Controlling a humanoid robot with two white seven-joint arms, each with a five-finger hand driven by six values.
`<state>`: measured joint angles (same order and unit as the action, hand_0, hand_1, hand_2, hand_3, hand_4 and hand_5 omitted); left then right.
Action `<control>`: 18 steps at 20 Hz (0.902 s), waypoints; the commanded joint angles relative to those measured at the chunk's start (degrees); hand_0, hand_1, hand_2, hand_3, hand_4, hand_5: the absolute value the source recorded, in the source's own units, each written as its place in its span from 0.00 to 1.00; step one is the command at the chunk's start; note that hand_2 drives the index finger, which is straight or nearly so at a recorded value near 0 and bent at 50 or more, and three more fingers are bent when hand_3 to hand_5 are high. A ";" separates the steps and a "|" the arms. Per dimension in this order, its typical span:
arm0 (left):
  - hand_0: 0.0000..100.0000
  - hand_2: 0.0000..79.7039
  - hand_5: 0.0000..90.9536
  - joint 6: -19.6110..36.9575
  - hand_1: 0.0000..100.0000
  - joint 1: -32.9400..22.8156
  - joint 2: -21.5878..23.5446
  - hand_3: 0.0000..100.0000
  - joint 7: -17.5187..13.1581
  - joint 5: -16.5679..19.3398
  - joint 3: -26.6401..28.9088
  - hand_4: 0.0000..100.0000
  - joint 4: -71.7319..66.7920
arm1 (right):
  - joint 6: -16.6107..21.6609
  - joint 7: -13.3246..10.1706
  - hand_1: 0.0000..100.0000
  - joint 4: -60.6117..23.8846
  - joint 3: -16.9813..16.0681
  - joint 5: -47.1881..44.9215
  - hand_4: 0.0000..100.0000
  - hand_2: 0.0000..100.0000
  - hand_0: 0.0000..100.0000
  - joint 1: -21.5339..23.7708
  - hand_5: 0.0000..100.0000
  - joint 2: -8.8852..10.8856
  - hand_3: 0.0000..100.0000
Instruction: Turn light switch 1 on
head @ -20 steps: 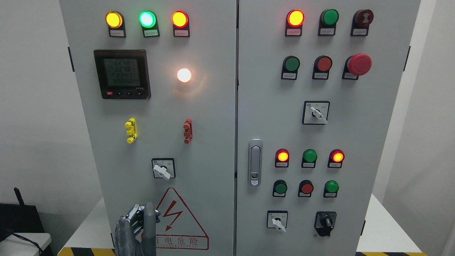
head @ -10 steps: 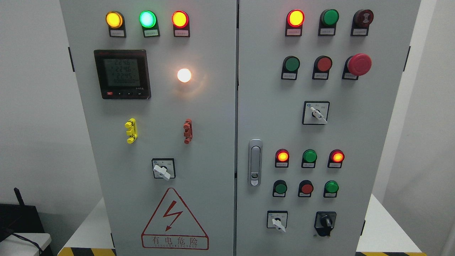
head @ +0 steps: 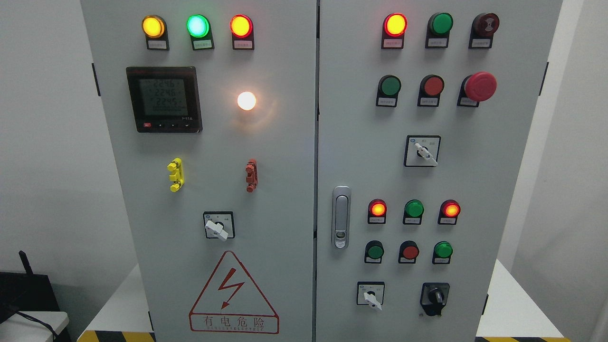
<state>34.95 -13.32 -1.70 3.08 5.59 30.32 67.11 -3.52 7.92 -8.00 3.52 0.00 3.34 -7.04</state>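
Two cabinet doors pretty much fill the frame, split by a seam point(head: 317, 190) just right of centre. Neither hand is seen anywhere, so their state can't be told. On the left door point(head: 285, 156), going left to right: a meter point(head: 164, 99) at upper left, a yellow clip point(head: 175, 174), a rotary switch point(head: 218, 225) at lower centre with its white handle tilted, a red clip point(head: 251, 175), and a lit white lamp point(head: 246, 100) above. A warning triangle point(head: 233, 293) is stuck below the switch. Open panel is left around that switch. Right door point(head: 479, 190) is crowded with a latch point(head: 341, 216) and buttons.
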 commanded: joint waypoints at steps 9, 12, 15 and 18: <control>0.25 0.00 0.10 -4.43 0.02 -0.15 7.67 0.14 -1.59 1.08 -2.34 0.27 -57.49 | 0.01 -0.01 0.39 0.00 0.00 -0.97 0.00 0.00 0.12 0.00 0.00 0.01 0.00; 0.28 0.00 0.07 -10.67 0.04 4.08 7.76 0.07 -1.76 0.82 -13.94 0.20 -64.54 | 0.01 -0.01 0.39 0.00 0.00 -0.97 0.00 0.00 0.12 0.00 0.00 0.01 0.00; 0.30 0.00 0.00 -15.25 0.05 5.41 6.62 0.00 -1.85 1.08 -23.00 0.12 -65.17 | 0.01 -0.01 0.39 0.00 0.00 -0.97 0.00 0.00 0.12 0.00 0.00 0.01 0.00; 0.31 0.00 0.00 -20.42 0.06 6.46 5.04 0.00 -1.85 1.17 -28.38 0.07 -64.91 | 0.01 -0.01 0.39 0.00 0.00 -1.05 0.00 0.00 0.12 0.00 0.00 0.01 0.00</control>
<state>19.44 -9.73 3.26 1.21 6.58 21.29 20.13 -3.52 7.92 -8.00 3.52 0.00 3.34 -7.03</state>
